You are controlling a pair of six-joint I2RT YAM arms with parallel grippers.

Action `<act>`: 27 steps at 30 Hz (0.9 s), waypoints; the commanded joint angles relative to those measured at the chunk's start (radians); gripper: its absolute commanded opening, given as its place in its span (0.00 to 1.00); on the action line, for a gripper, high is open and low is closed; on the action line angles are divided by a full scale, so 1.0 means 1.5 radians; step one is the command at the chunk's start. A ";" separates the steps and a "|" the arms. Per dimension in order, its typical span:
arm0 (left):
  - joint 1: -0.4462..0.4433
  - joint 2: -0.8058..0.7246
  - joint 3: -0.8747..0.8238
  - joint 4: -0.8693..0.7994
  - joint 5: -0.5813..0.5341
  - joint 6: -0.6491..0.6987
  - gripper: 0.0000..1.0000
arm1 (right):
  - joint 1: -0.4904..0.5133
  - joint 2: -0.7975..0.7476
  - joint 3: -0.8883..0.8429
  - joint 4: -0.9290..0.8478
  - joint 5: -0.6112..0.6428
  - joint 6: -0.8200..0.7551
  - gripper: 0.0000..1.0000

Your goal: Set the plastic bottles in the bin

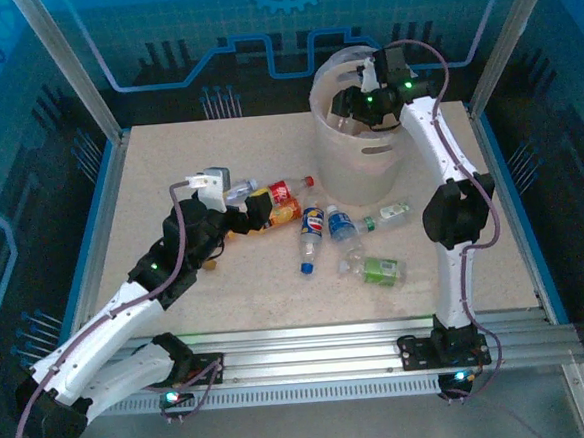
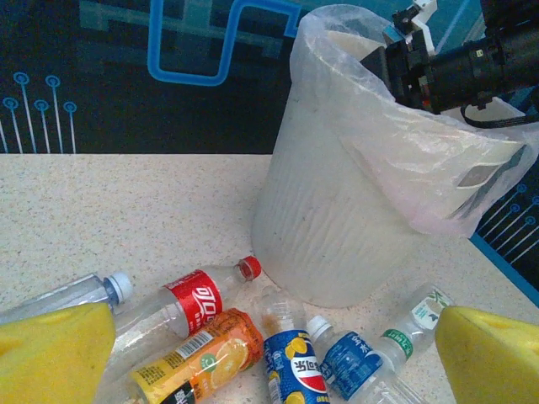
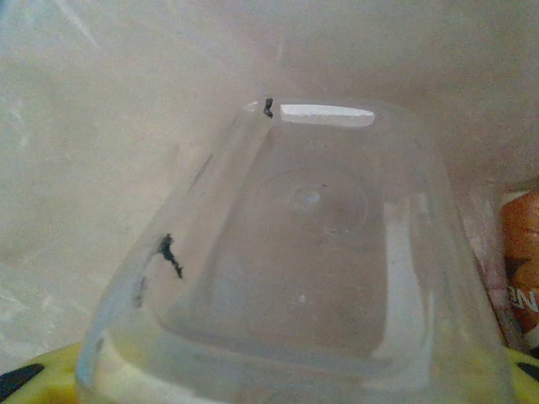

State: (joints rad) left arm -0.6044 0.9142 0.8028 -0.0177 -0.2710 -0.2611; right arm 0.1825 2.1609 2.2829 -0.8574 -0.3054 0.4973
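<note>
Blue-lit cage w/ circuit-pattern panels all round, and a speckled beige table (image 1: 258,312) inside. Biggest thing on it is the bin (image 1: 359,169): off-white, w/ a clear bag liner flopping over the rim.

The R arm goes up and over the bin's rim, R gripper (image 1: 364,102) down in its mouth. Its wrist cam looks along a clear bottle (image 3: 303,244), base end away, yellow pads (image 3: 50,374) at the bottle's sides and liner all around. So the R gripper is closed on that bottle, inside the bin, not yet let go. Beside it, deeper in the bin, sits an orange-labelled bottle (image 3: 518,278). At least one is prob. in already; can't count more.

The L arm stretches toward the pile in front of the bin. L gripper (image 2: 275,337) is spread wide, holding nothing, well above the bottles at the bin's front-left.

Lying on the table, all on the arms' side of the bin, I count seven:
- red-label cola (image 1: 285,191), closest to the bin's foot
- orange juice bottle (image 1: 282,213), touching the cola
- plain clear one w/ pale cap (image 1: 238,190), further left of the bin
- Pepsi (image 1: 311,233)
- blue-label water (image 1: 340,224), just beside the Pepsi
- white-green label (image 1: 387,215), straight in front of the bin
- green-label one (image 1: 376,268), furthest from the bin

My read: one drop abt to finish, seven pickups left. Not near done.
</note>
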 commanded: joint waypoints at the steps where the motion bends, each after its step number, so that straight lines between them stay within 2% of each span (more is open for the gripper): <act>1: 0.006 0.005 0.009 -0.022 -0.021 -0.008 0.99 | -0.006 0.020 0.003 -0.039 -0.019 -0.017 0.58; 11: 0.011 0.033 0.044 -0.099 -0.057 -0.025 0.99 | -0.008 0.024 0.082 -0.087 0.000 -0.041 0.91; 12: 0.013 0.036 0.048 -0.112 -0.065 -0.030 0.99 | -0.008 0.020 0.092 -0.090 0.005 -0.044 0.99; 19: 0.056 0.052 0.064 -0.187 -0.063 -0.066 0.99 | -0.008 -0.022 0.136 -0.114 0.051 -0.057 1.00; 27: 0.119 0.093 0.103 -0.319 -0.064 -0.060 0.99 | -0.006 -0.112 0.103 -0.130 0.122 -0.072 1.00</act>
State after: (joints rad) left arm -0.4541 1.0401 0.9161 -0.3855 -0.3481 -0.3420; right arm 0.1822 2.0830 2.4470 -1.0218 -0.1833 0.4126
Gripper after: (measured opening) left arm 0.989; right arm 0.995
